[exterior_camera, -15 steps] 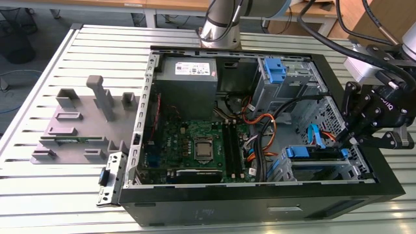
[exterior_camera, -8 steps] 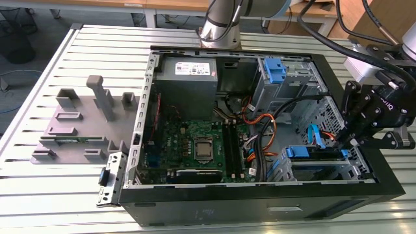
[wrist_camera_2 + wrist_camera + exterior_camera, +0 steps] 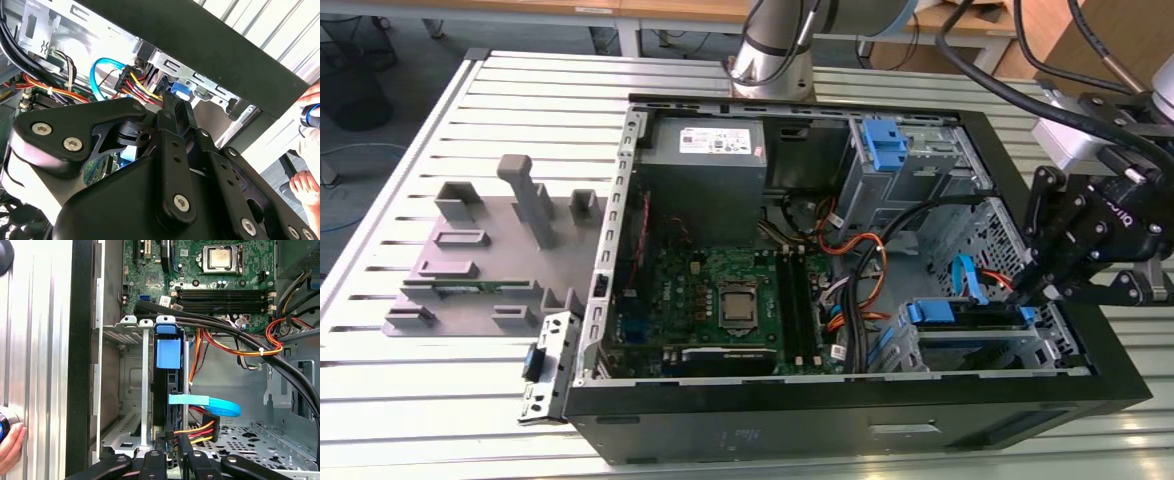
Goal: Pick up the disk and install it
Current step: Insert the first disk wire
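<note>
One disk [image 3: 167,385] sits in its bay, the single pincer [image 3: 170,452] closed narrowly at its rear end.

The exterior view looks down from high up and a little way off at the open computer case [image 3: 854,400] on the slatted surface [image 3: 454,120], with the pincer [image 3: 1047,295] at the case's edge. The first wrist view sits close behind the pincer [image 3: 170,460] and looks past it into the case, over the drive cage [image 3: 130,390] to the green board [image 3: 220,270] farther off. The second wrist view is very close to the pincer [image 3: 170,107], looking along its links. All three share the cables [image 3: 861,255] near the pincer.
</note>
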Action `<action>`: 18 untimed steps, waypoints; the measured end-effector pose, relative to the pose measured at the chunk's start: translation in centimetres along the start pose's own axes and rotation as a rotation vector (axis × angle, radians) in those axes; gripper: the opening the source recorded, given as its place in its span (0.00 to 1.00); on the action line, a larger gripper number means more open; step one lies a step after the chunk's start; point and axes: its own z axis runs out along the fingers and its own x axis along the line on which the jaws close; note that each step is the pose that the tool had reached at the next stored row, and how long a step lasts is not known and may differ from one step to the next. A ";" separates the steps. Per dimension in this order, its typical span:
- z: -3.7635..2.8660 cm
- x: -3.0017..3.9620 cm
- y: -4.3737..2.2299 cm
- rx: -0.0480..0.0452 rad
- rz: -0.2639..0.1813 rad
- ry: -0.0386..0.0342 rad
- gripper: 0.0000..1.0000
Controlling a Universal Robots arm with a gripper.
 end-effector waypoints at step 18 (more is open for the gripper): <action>0.04 0.00 -0.04 -0.0205 -0.001 0.0007 0.24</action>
